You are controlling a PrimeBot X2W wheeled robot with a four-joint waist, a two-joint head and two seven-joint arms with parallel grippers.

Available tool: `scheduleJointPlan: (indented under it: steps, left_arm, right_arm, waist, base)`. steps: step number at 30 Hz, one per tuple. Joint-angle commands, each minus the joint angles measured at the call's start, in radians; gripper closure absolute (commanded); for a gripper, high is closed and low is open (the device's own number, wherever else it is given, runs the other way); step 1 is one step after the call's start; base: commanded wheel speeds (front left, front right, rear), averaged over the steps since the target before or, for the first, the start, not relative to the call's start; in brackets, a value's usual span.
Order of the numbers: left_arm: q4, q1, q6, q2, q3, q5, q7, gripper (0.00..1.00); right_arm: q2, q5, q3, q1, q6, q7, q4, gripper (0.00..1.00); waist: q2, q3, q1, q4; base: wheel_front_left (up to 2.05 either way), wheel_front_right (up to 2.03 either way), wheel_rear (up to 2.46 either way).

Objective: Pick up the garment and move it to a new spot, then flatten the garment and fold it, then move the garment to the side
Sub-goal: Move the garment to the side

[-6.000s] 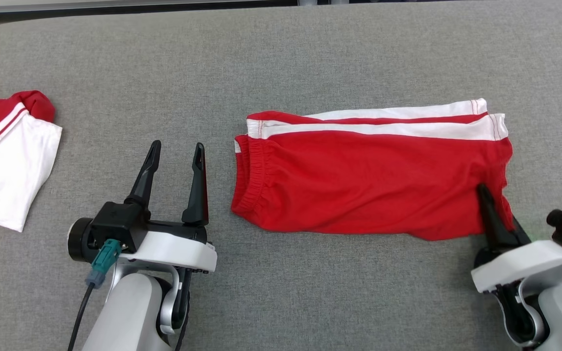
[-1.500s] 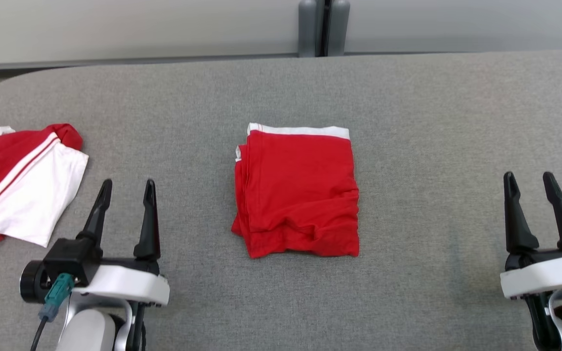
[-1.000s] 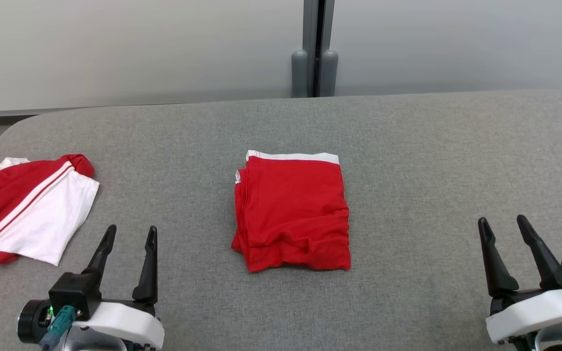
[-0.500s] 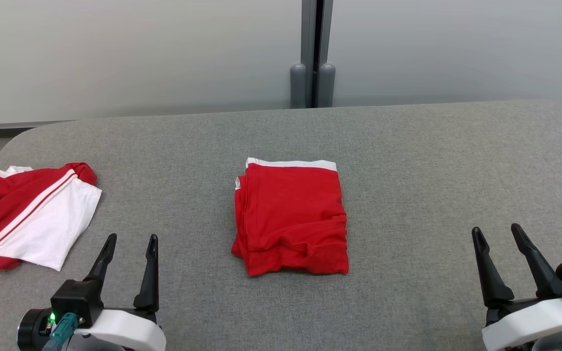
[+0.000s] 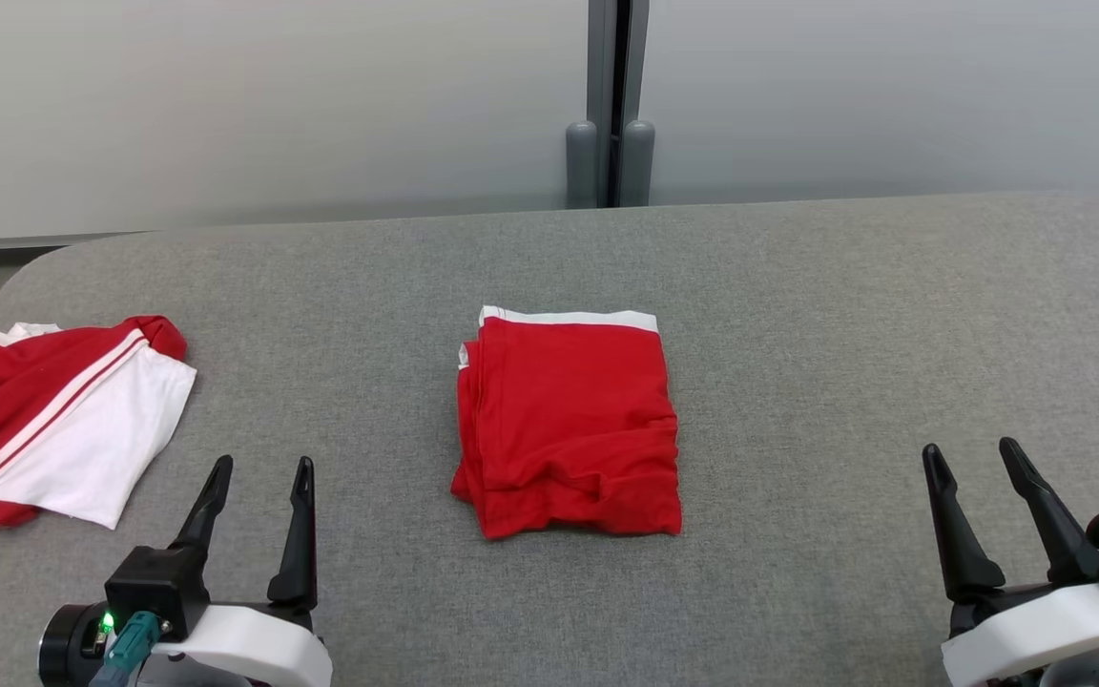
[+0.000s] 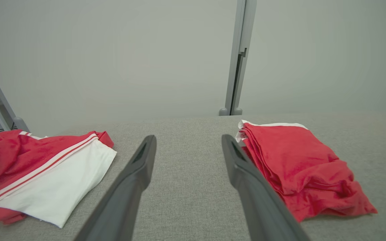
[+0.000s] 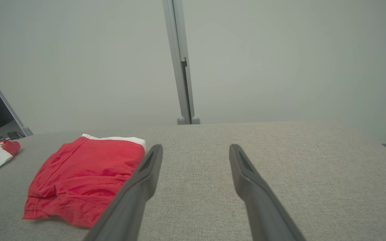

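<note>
The garment [image 5: 569,425], red shorts with a white band along the far edge, lies folded into a squarish packet in the middle of the grey table [image 5: 798,315]. The left wrist view has the garment [image 6: 300,167] to the right of the fingers, and the right wrist view has the garment [image 7: 85,174] to their left. My left gripper [image 5: 261,466] stands open at the lower left, well clear of the packet. At the lower right my right gripper [image 5: 971,450] is open too, with nothing between its fingers.
A second red and white garment [image 5: 53,420] lies crumpled at the table's left edge, also seen as the crumpled garment [image 6: 39,167] in the left wrist view. A pale wall with a grey post [image 5: 611,105] stands behind the table's far edge.
The shorts, spread long six seconds ago with my right gripper at their corner, now lie folded and released. The camera has since tilted up; over the last half second nothing moved.
</note>
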Motion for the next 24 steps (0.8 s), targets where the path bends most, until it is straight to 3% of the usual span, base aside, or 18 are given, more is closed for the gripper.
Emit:
scheduleJointPlan:
  steps: [1, 11, 18, 24]
  left_arm:
    - [-0.005, 0.000, 0.005, 0.003, 0.000, 0.002, 0.000, 0.00]
    - [-0.037, -0.040, 0.017, -0.008, -0.019, 0.010, -0.006, 0.00]
    - [-0.012, -0.151, -0.004, -0.047, -0.054, 0.011, -0.058, 0.00]
    - [0.045, -0.235, -0.016, -0.087, -0.075, -0.016, -0.117, 0.00]
  right_arm:
    - [-0.004, -0.006, -0.005, 0.003, 0.003, -0.005, -0.001, 0.00]
    - [-0.027, -0.010, -0.003, -0.029, 0.003, 0.005, -0.004, 0.00]
    - [-0.090, 0.005, 0.045, -0.140, 0.003, 0.012, 0.072, 0.00]
    - [-0.117, 0.040, 0.153, -0.269, 0.003, 0.012, 0.208, 0.00]
  waist:
    - [-0.0001, 0.003, 0.0000, 0.002]
    - [-0.0001, 0.056, 0.0000, 0.037]
    - [-0.0001, 0.179, 0.0000, 0.141]
    - [-0.0001, 0.264, 0.0000, 0.227]
  base:
    - [0.00, 0.00, 0.00]
    - [0.00, 0.00, 0.00]
    - [0.00, 0.00, 0.00]
    - [0.00, 0.00, 0.00]
